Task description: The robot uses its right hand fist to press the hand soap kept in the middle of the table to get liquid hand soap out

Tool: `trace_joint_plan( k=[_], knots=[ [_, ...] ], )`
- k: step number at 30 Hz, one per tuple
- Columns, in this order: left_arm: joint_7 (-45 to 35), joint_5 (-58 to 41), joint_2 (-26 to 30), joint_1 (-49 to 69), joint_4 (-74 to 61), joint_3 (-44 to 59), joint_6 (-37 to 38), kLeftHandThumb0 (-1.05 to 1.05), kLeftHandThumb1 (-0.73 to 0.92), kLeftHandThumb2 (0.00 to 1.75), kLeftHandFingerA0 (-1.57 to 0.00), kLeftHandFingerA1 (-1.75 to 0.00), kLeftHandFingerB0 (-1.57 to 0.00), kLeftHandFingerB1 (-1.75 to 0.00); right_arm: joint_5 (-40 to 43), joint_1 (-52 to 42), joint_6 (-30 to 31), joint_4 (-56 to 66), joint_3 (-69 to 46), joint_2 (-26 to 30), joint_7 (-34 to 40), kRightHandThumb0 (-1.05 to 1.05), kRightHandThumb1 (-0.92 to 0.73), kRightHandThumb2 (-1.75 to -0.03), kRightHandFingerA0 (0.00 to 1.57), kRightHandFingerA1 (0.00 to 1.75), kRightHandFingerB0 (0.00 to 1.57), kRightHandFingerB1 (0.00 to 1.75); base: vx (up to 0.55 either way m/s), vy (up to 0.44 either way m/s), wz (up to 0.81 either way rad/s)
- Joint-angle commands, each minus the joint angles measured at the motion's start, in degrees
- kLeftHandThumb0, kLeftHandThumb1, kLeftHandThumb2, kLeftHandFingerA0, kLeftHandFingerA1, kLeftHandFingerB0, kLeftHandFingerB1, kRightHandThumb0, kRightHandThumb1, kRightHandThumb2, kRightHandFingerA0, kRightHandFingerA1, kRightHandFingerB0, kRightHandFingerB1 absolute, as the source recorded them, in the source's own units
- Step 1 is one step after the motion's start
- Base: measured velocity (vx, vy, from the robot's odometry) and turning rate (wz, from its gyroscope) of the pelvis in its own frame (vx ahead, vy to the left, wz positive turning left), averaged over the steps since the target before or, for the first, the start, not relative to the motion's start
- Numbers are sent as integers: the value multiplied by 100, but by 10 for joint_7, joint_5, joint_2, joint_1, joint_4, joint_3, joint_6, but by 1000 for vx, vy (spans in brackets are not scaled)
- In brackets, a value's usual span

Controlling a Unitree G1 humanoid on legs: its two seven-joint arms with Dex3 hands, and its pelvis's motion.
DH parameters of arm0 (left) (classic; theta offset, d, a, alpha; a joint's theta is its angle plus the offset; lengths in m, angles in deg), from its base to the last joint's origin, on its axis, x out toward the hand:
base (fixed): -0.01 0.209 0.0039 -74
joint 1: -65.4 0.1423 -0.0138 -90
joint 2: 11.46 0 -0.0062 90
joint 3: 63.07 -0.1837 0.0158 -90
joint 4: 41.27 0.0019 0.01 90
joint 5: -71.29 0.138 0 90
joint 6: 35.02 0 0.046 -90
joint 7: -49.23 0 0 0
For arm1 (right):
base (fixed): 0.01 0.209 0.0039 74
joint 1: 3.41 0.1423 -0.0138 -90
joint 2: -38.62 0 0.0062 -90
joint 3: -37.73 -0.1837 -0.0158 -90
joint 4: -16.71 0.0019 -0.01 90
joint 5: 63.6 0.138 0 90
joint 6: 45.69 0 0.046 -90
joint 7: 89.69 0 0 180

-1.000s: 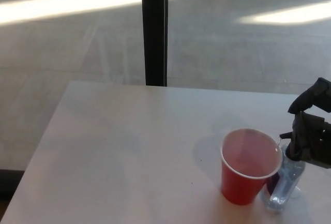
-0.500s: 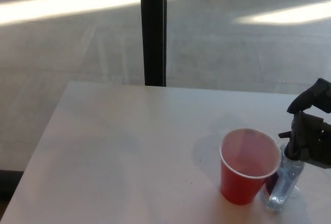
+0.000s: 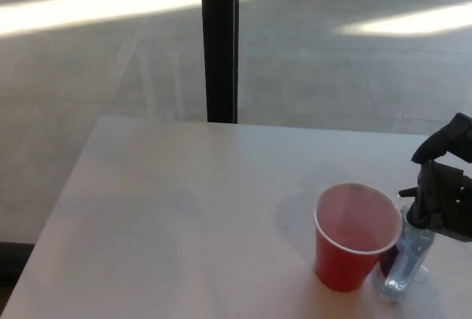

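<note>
Soap bottle (image 3: 404, 264) half hidden behind red cup (image 3: 355, 236), near desk (image 3: 184, 208) right edge. Right hand (image 3: 445, 194) cropped, fisted atop pump.

**What We Cannot See Well**

The right hand (image 3: 445, 190) is cut off by the right edge of the picture, so only part of it shows. It is dark, and its fingers are hard to tell apart. The hand covers the top of the soap bottle (image 3: 404, 264), so the pump is hidden. The red cup (image 3: 355, 236) stands in front of the bottle and hides its left side. The bottle is clear and a bit blurry, so how much soap is in it cannot be told. The desk (image 3: 184, 216) runs off the bottom and right edges. The black post (image 3: 220, 43) is cut off at the top. The left hand does not show.
</note>
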Motion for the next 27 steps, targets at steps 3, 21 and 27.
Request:
trace_joint_plan(
  k=[3, 21, 27],
  knots=[
    [3, 2, 18, 6, -4, -1, 0, -31, 41, 102, -68, -89, -50, -77, 14, -10, 85, -39, -12, 22, -21, -23, -63, -113, 102, 175, 63, 170, 0, 0, 0],
    [-1, 7, 20, 10, 8, -6, 6, -32, 44, 99, -71, -91, -52, -77, 185, 201, 269, 76, -173, 97, 64, -28, -62, -111, 100, 175, 75, 142, 0, 0, 0],
    [4, 9, 22, 9, 7, -10, 0, -33, 43, 99, -66, -87, -51, -76, 276, 239, 329, 33, -326, 178, 99, -32, -54, -116, 106, 175, 80, 132, 0, 0, 0]
  ],
)
